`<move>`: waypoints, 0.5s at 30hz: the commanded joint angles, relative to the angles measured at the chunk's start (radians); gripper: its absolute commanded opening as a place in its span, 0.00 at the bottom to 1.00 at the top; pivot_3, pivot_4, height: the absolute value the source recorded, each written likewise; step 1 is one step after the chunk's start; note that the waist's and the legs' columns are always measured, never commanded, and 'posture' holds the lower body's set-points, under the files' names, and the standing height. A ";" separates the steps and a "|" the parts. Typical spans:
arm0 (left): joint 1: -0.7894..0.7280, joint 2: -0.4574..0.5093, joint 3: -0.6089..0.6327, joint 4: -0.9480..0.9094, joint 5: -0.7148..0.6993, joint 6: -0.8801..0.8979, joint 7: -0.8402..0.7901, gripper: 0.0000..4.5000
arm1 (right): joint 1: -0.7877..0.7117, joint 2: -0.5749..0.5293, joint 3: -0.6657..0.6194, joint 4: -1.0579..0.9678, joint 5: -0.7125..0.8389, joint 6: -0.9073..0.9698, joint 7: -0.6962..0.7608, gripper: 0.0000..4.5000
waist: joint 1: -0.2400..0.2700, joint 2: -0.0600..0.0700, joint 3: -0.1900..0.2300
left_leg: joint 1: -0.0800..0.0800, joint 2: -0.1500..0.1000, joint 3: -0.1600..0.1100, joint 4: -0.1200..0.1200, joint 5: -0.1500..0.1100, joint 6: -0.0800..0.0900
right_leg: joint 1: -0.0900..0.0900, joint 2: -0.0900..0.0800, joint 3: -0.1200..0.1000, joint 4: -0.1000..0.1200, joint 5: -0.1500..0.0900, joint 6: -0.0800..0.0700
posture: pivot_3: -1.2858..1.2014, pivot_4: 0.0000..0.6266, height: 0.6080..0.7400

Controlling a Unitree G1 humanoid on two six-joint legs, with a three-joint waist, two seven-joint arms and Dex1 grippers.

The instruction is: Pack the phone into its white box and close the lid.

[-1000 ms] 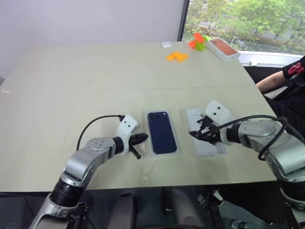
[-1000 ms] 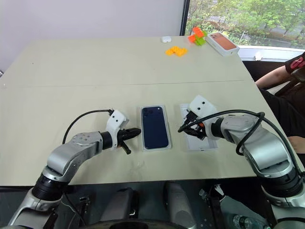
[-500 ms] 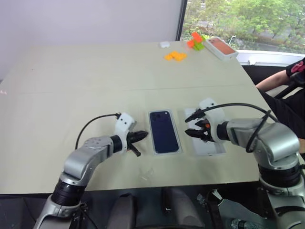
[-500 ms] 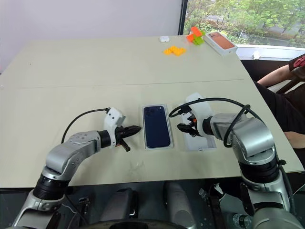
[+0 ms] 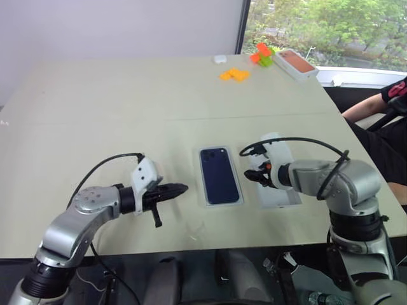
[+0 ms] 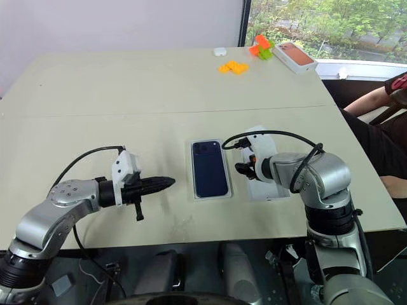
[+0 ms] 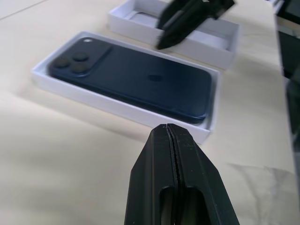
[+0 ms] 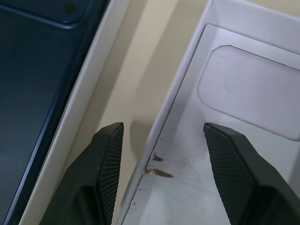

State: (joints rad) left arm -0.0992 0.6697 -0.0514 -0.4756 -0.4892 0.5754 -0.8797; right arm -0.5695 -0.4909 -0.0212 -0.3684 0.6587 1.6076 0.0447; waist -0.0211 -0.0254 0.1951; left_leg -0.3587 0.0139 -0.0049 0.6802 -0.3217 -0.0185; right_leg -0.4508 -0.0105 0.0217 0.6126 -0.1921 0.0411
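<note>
One step left: phone boxed, lid waiting to be picked up.

Face down in the white box (image 5: 221, 177), camera cluster toward the far end, the phone (image 5: 219, 174) lies near the table's front edge. Just beside it, apart by a strip of bare table, sits the lid (image 5: 278, 180), inside up. The right gripper (image 8: 161, 173) straddles the lid's near wall, jaws partly open with one finger outside and one inside, holding nothing as yet. To do this well, pinch that wall squarely, lift, turn the lid over and lower it level onto the tray. The left gripper (image 6: 162, 183), jaws shut and empty, hangs well clear of the box. Around them spreads a pale table (image 5: 127, 108); orange blocks (image 5: 235, 75) and an orange-topped box (image 5: 297, 64) sit at its far edge by a window.
</note>
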 commanded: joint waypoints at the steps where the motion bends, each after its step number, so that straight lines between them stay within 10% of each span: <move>1: -0.004 0.003 0.017 -0.027 -0.013 -0.018 -0.002 0.00 | -0.018 -0.014 -0.032 -0.001 0.111 0.007 -0.097 0.35 | -0.001 0.000 0.000 | 0.000 0.000 0.000 0.000 0.000 0.000 | 0.000 0.000 0.000 0.000 0.000 0.000 | 0.52 0.24 1.00; 4: -0.003 -0.004 0.026 -0.022 -0.019 -0.016 0.005 0.00 | -0.033 -0.002 -0.062 0.031 0.216 0.007 -0.189 0.01 | -0.001 0.000 0.000 | 0.000 0.000 0.000 0.000 0.000 0.000 | 0.000 0.000 0.000 0.000 0.000 0.000 | 0.52 0.24 1.00; 13: -0.033 -0.058 0.179 0.047 -0.110 0.018 0.085 0.00 | -0.251 -0.038 -0.223 0.081 0.534 0.007 -0.246 0.01 | -0.025 0.003 0.002 | -0.002 0.001 0.001 0.000 0.000 0.001 | -0.003 0.001 0.001 0.001 0.001 0.002 | 0.52 0.24 1.00; 15: -0.047 -0.067 0.235 0.084 -0.133 0.019 0.110 0.00 | -0.255 0.004 -0.256 0.155 0.876 -0.123 -0.328 0.01 | -0.024 0.001 0.001 | -0.002 0.001 0.000 0.000 -0.001 0.002 | -0.002 0.002 0.000 0.001 0.002 0.004 | 0.52 0.24 1.00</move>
State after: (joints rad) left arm -0.1335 0.6064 0.1235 -0.4079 -0.5901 0.5933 -0.7915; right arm -0.8310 -0.5160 -0.2486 -0.2402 1.2733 1.5690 -0.2402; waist -0.0450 -0.0241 0.1959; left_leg -0.3597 0.0159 -0.0050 0.6796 -0.3239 -0.0144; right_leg -0.4520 -0.0081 0.0207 0.6130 -0.1904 0.0454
